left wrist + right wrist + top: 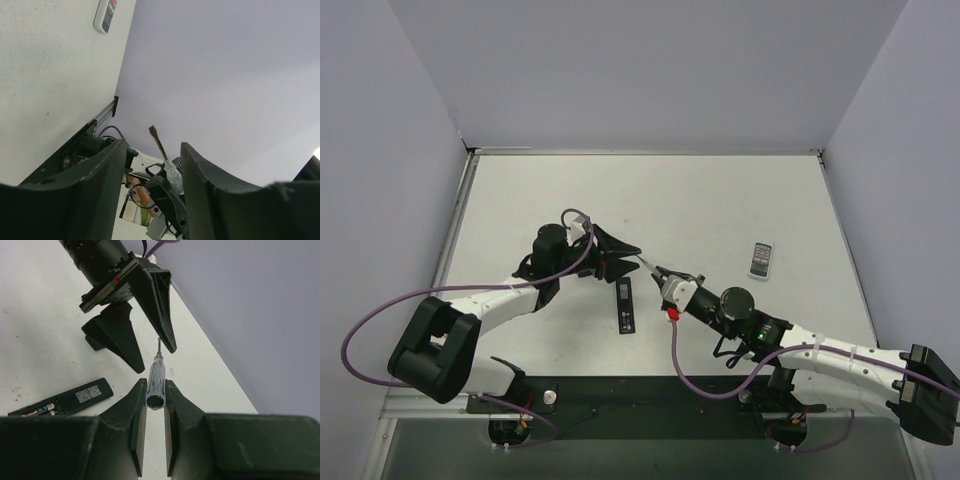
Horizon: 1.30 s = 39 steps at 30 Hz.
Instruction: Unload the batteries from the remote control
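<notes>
Right gripper clamped on flat-tipped tool; left gripper parted beyond the tool's tip. Remote control, batteries exposed, lies near the tool: pry each gently from one end.

Left claw parted; right claw pinching thin tool; arms converging.

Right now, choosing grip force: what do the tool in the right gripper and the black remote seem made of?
The tool: likely clear glossy plastic handle, see-through with glints; thin grey shaft looks like metal. The remote control: probably matte black plastic, dull without glare.
</notes>
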Motion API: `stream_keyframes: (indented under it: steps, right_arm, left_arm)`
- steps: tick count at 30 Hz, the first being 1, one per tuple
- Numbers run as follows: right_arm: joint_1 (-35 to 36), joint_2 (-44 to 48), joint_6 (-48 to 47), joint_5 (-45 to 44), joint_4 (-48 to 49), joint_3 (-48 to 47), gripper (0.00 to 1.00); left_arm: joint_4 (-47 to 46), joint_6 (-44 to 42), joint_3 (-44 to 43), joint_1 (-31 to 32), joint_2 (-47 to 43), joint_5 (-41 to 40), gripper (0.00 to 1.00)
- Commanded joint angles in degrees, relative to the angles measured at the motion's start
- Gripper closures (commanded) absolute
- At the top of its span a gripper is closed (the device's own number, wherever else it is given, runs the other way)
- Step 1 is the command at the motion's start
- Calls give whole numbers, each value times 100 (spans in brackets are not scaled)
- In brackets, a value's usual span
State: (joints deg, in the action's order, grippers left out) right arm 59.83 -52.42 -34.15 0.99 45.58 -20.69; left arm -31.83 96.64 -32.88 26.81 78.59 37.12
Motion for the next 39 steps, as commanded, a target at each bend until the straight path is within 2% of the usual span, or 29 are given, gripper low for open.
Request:
stream_keyframes:
  steps: [1,5,9,10,13,15,18,23,29,39]
  right_arm:
    - [55,109,505,-652,-240,-453,100]
    - [2,241,988,-925,-891,-602,100]
    - [-42,399,1753,-1014,-2225,-954,100]
    - [-51,495,1876,-927,-2351,-972,100]
    - [-120,610,1938,-216,-2607,-849,100]
    - [-243,541,1965,572,-2965,-919,100]
    - [-367,190,1886,1268,-3466,-1112,100]
    - [-358,-128,1255,2176,-3390,-1052,100]
    - [-350,-312,814,2475,-3222,-998,100]
    - [-314,-585,524,2643,-3697,-1385,100]
  left_arm:
    - [805,-1119,-385,-79,-220,217,38]
    - [2012,-2147,-657,-307,-440,-2,34]
    - [3373,-3603,-1017,-589,-608,-503,34]
    - [3838,-3835,-1201,-641,-599,-609,34]
    - [4394,-4556,-1404,-686,-450,-996,34]
    - [4440,-4803,-1440,-686,-318,-988,35]
    - [4292,-4909,-1370,-668,15,-883,37]
    - [4177,-5075,-1317,-572,604,-671,40]
    - [4344,-5375,-1440,-422,974,-812,41]
    - [4194,-5419,-1387,-211,1326,-750,46]
